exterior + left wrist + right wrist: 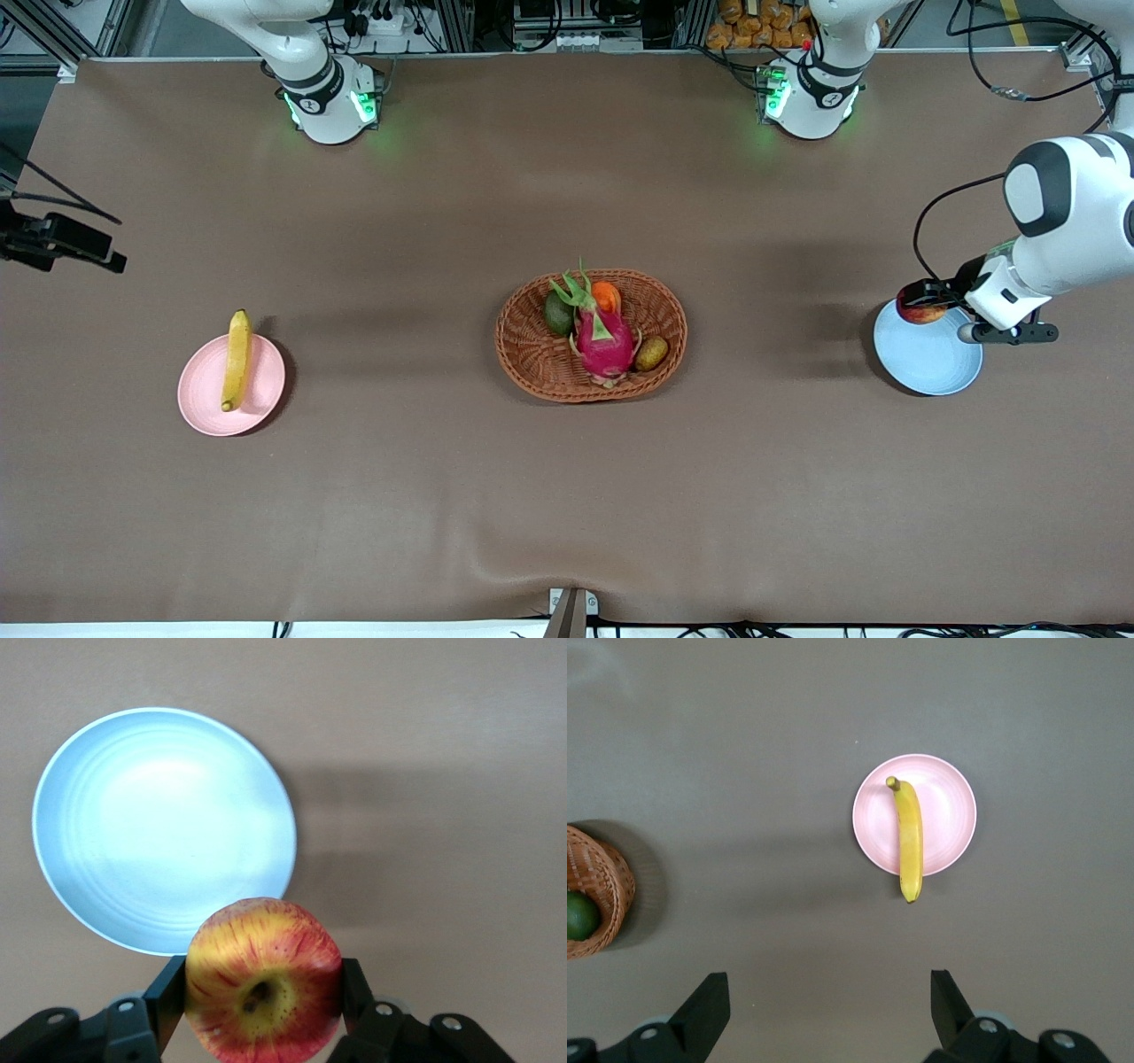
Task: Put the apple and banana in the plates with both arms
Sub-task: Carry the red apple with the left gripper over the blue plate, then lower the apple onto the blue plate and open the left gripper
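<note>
My left gripper point(928, 299) is shut on the red and yellow apple point(921, 310) and holds it over the rim of the light blue plate point(930, 363) at the left arm's end of the table. In the left wrist view the apple point(263, 979) sits between the fingers point(168, 997), above the edge of the bare blue plate point(164, 828). The banana point(236, 359) lies on the pink plate point(205, 394) at the right arm's end, one tip over the rim. My right gripper point(830, 1005) is open and empty, high above the table beside the banana point(909, 840) and pink plate point(952, 811). It shows at the left edge of the front view.
An oval wicker basket point(532, 359) stands mid-table with a pink dragon fruit point(605, 341), an orange fruit point(606, 296), a green fruit point(558, 315) and a kiwi point(652, 353). Its edge shows in the right wrist view point(607, 881). The black device point(58, 241) at the right arm's end is my right gripper.
</note>
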Robot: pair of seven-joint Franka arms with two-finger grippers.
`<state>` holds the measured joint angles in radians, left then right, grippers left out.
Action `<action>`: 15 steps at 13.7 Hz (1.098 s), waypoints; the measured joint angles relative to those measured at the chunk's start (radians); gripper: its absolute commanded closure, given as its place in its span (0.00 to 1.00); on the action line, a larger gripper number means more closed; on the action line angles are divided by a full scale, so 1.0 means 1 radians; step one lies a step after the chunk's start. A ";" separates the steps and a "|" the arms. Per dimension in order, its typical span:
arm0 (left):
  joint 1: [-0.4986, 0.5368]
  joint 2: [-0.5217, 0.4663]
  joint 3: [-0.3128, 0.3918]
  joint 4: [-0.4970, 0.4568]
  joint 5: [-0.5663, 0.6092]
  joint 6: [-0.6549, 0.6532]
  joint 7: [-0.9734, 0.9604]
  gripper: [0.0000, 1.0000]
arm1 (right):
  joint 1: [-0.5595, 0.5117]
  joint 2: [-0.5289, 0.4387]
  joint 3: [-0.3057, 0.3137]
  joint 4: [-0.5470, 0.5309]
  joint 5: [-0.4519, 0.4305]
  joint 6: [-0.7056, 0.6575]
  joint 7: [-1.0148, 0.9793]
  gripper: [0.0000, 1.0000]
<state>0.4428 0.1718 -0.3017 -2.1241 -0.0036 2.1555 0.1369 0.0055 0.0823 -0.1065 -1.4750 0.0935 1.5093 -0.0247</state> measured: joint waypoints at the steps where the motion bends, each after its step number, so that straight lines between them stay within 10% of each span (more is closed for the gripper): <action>1: 0.013 0.018 0.000 0.000 0.024 0.023 0.002 0.53 | 0.000 -0.014 0.000 -0.018 -0.004 -0.001 0.000 0.00; 15: 0.132 0.206 -0.002 0.006 0.043 0.255 0.210 0.36 | 0.025 -0.091 0.005 -0.099 -0.079 0.011 -0.001 0.00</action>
<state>0.5752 0.3776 -0.3034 -2.1185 0.0399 2.4110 0.3465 0.0303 -0.0083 -0.1013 -1.5744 0.0147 1.5205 -0.0259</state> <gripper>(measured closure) 0.264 0.000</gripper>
